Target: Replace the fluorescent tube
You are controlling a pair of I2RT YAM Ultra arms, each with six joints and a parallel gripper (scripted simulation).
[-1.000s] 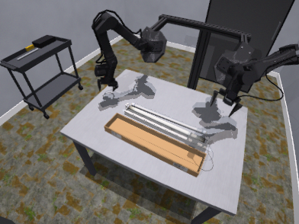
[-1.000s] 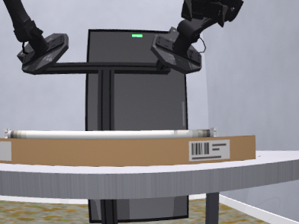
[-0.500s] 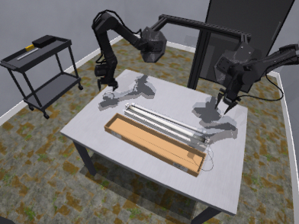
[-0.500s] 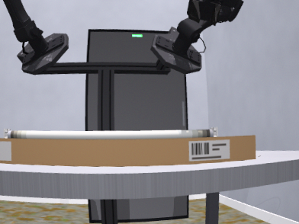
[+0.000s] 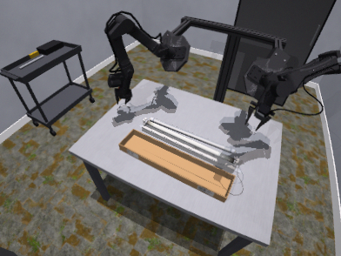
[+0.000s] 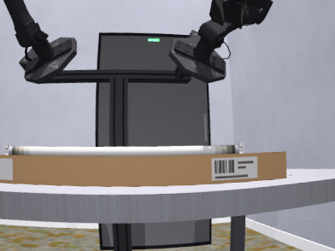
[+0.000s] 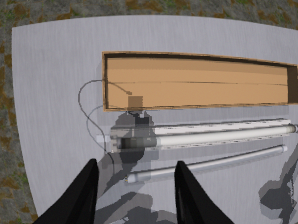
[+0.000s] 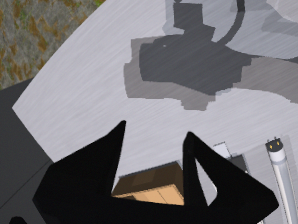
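The old tube (image 5: 189, 140) (image 6: 115, 150) (image 7: 225, 136) sits in the light fixture (image 5: 170, 141) (image 7: 200, 126), between the lampholders at its two ends. The LED tube (image 7: 210, 164) (image 8: 282, 172) lies on the bench beside the fixture, on the side away from the carton. The open carton (image 5: 174, 158) (image 6: 128, 171) (image 7: 200, 92) (image 8: 160, 192) stands flat on the bench along the fixture's other side, with no tube in it. My left gripper (image 5: 252, 126) (image 7: 136, 166) is partly open and empty, above the bench near the end with the cable's shadow. My right gripper (image 5: 123, 101) (image 8: 156, 132) is partly open and empty, above the bench beyond the opposite end.
The thin shadow of an arm's cable (image 5: 243, 185) (image 7: 80, 95) loops from the fixture's end over the near end of the carton. The carton stands close against the fixture. A trolley (image 5: 65, 97) stands on the floor apart from the bench. A dark frame (image 5: 222, 28) (image 6: 119, 111) stands behind the bench.
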